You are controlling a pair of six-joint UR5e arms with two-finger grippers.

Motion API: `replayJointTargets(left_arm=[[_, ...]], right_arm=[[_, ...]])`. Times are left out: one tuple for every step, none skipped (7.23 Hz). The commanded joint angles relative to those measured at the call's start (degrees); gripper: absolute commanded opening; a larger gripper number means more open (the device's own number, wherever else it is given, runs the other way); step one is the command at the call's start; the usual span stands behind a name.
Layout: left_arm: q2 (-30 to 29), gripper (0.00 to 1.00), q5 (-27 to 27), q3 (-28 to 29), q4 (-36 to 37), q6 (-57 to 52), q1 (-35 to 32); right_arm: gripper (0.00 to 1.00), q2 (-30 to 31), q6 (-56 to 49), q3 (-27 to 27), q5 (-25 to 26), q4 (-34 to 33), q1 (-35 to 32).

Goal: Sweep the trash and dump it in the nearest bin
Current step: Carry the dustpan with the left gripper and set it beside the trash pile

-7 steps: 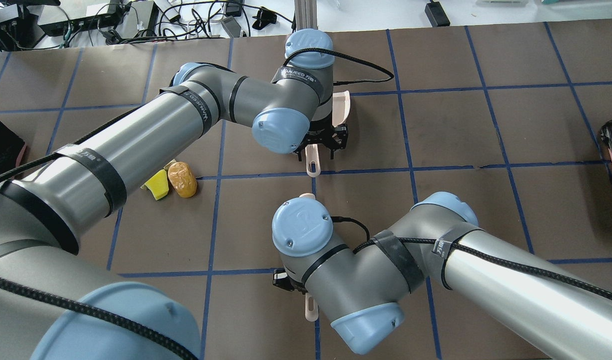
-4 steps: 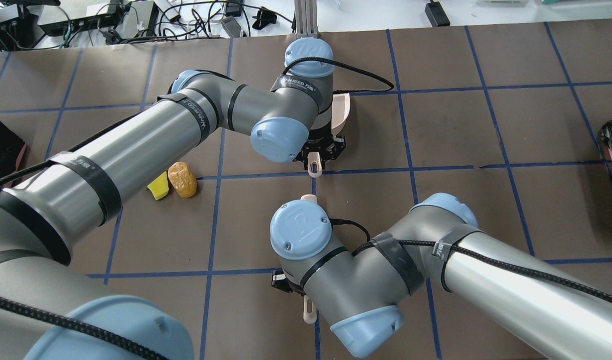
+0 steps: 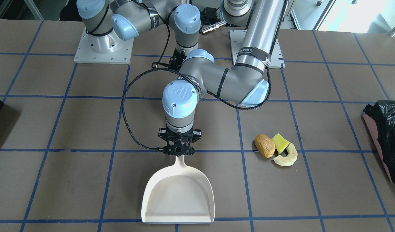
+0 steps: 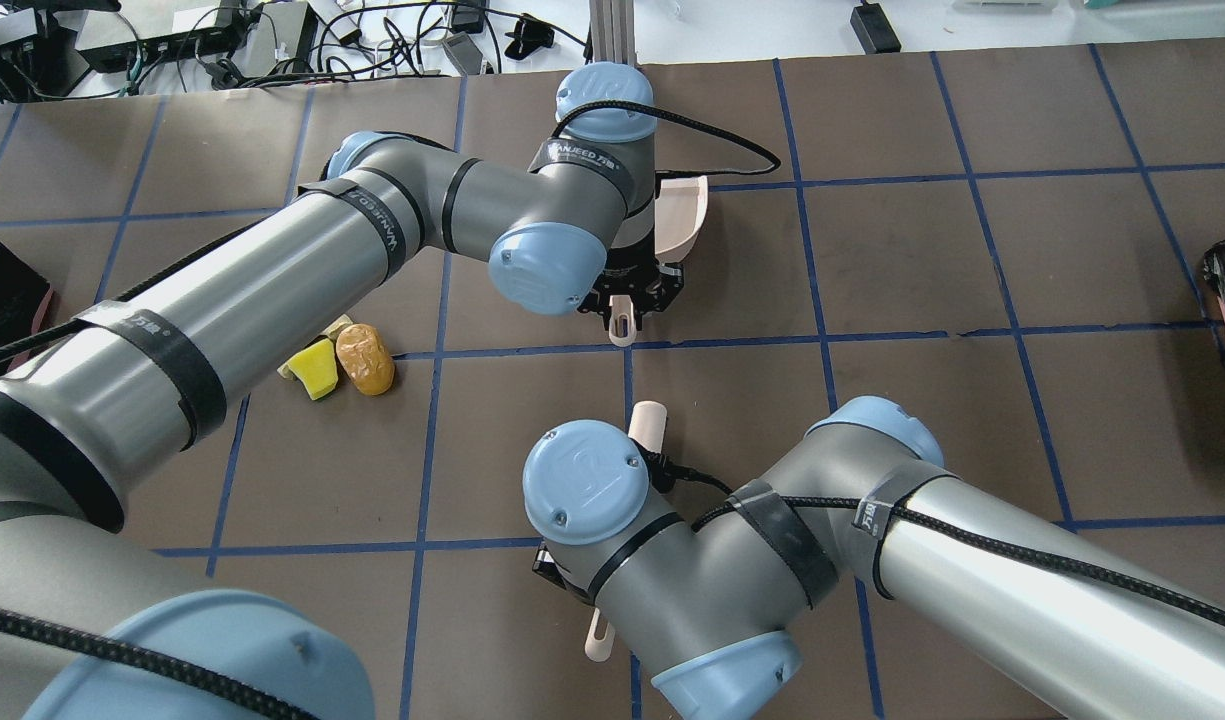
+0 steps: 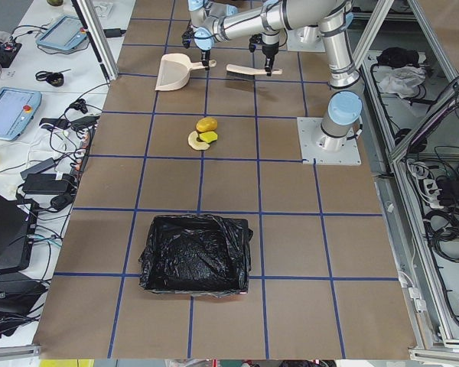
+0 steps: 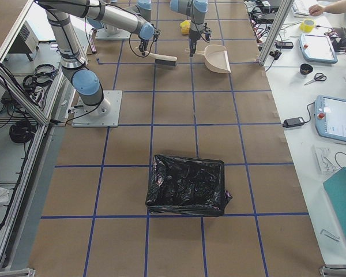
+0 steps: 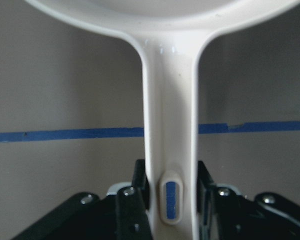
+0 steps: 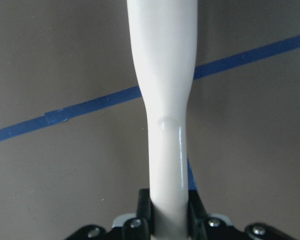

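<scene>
The trash lies together on the table: a brown potato-like lump (image 3: 265,145), a yellow-green wedge (image 3: 280,143) and a pale crescent (image 3: 286,158). The lump (image 4: 364,358) and wedge (image 4: 315,367) also show in the overhead view. My left gripper (image 3: 178,150) is shut on the handle of a cream dustpan (image 3: 178,193) that lies to the trash's side. The left wrist view shows the handle (image 7: 170,125) clamped between the fingers (image 7: 139,187). My right gripper (image 8: 168,212) is shut on a cream brush handle (image 8: 165,75). The brush (image 6: 161,57) sits behind the dustpan. The nearest bin (image 3: 386,135) is beyond the trash.
The black-lined bin on my left (image 5: 197,254) is by the table end. A second bin (image 6: 187,184) stands at the far right end. My right wrist (image 4: 582,480) covers its gripper from above. Blue tape lines grid the brown table.
My right arm has drawn back toward me and left, turning the brush handle. My left wrist has shifted a little left, and less of the dustpan handle shows behind it.
</scene>
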State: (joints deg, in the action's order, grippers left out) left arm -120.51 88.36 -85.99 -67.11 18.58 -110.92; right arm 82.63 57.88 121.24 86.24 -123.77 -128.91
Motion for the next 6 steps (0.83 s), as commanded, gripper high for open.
replayJointTargets(left_arm=[[2.8,0.00,0.8,0.1,-2.4,-10.8,5.0],[4.5,0.00,4.1,0.1,-4.4,-17.1,7.5],[6.1,0.00,7.3,-0.1,-7.0,-25.4,9.9],[7.8,0.00,9.6,-0.7,-7.8,-33.7,12.2],[9.1,0.00,10.2,-0.9,-8.4,-39.9,15.1],[10.1,0.00,10.2,-1.0,-8.5,-48.6,17.8]], right_arm=[[0.00,0.1,10.5,-0.6,-0.1,-0.7,-0.3],[0.00,0.4,15.4,-0.6,0.2,-0.9,-0.3],[0.00,0.9,18.6,-0.6,0.6,-0.2,-0.3],[0.00,1.1,21.7,-0.7,0.9,-0.1,-0.4],[0.00,1.4,22.0,-0.7,0.5,-0.2,-0.3],[0.00,1.5,22.0,-0.8,0.3,-0.3,-0.3]])
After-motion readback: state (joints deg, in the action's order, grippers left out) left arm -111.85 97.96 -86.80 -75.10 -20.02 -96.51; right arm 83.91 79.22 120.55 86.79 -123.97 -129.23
